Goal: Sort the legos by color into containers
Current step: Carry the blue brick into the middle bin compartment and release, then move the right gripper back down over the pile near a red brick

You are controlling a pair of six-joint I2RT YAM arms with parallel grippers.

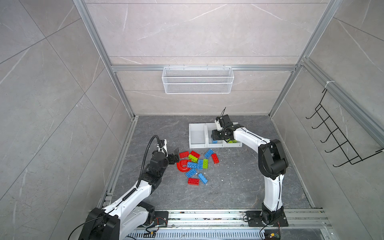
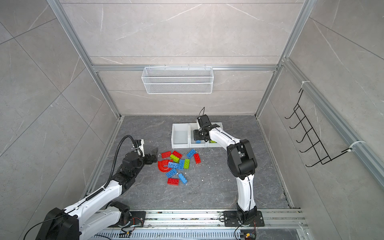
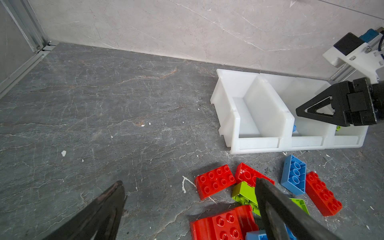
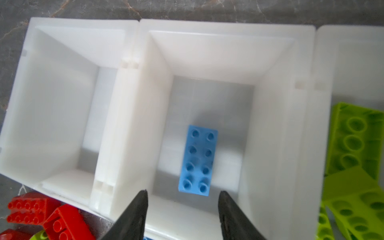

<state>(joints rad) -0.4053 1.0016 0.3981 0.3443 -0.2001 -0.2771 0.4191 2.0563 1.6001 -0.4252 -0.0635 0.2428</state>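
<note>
- Right gripper (image 4: 183, 192) spread above blue brick (image 4: 197, 160): we may clip the bin (image 4: 270, 124) wall beside it.
- Left gripper (image 3: 189, 181) spread: we may scatter legos (image 3: 215, 181) ahead.

Both top views high above the bench (image 1: 239, 187) near edge, looking down, left wrist low, facing the containers (image 3: 264, 112), right wrist close above them, containers shared by all.

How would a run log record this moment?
right hand: open over middle bin | blue brick: inside that bin | left hand: open by loose bricks
</note>
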